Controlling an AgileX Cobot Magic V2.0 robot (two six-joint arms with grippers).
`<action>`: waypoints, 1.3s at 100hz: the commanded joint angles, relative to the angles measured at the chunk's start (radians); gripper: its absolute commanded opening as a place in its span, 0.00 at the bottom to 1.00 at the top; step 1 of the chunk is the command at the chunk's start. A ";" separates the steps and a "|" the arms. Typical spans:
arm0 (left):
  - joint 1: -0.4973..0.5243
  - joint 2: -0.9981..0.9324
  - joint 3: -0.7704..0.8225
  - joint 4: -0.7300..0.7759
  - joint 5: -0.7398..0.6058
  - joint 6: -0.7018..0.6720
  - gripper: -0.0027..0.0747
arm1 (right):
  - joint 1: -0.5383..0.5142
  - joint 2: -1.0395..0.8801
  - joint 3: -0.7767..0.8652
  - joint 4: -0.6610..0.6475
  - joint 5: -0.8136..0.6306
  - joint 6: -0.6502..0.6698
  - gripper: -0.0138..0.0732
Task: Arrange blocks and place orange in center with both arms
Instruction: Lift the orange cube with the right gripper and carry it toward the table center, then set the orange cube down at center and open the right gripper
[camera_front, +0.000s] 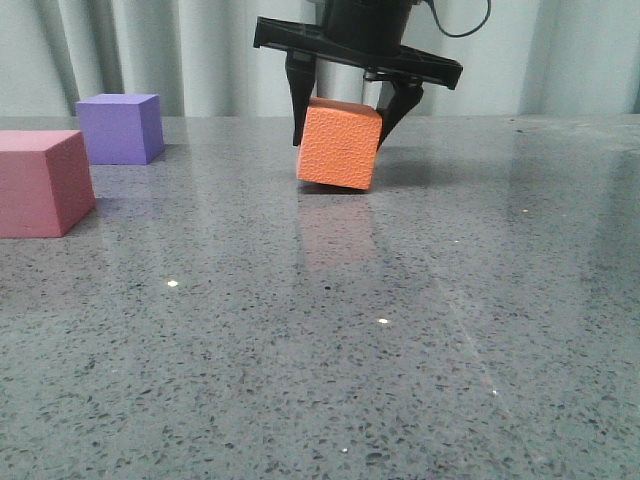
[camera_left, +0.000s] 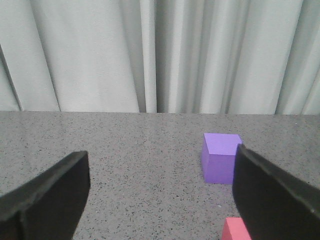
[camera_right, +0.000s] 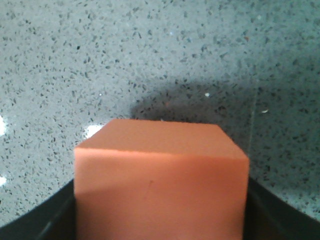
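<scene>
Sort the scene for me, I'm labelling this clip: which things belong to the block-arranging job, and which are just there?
Part of the job:
- orange cube, tilted, between the right gripper jaws
- purple cube
- pink-red cube
- left gripper, jaws apart

Just there:
- speckled stone tabletop
- pale curtain behind

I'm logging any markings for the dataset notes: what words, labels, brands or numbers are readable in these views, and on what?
None: no text shows on the orange foam cube, the purple foam cube, the pink-red foam cube, either black claw, the speckled grey stone tabletop or the pale curtain.
</scene>
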 joint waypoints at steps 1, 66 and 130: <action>-0.002 0.006 -0.038 -0.006 -0.088 0.001 0.75 | -0.001 -0.062 -0.033 -0.006 0.027 0.012 0.44; -0.002 0.006 -0.038 -0.006 -0.100 0.001 0.75 | -0.001 -0.075 -0.034 -0.005 0.069 0.012 0.90; -0.002 0.006 -0.038 -0.006 -0.116 0.001 0.75 | -0.001 -0.259 -0.026 -0.044 0.082 0.009 0.90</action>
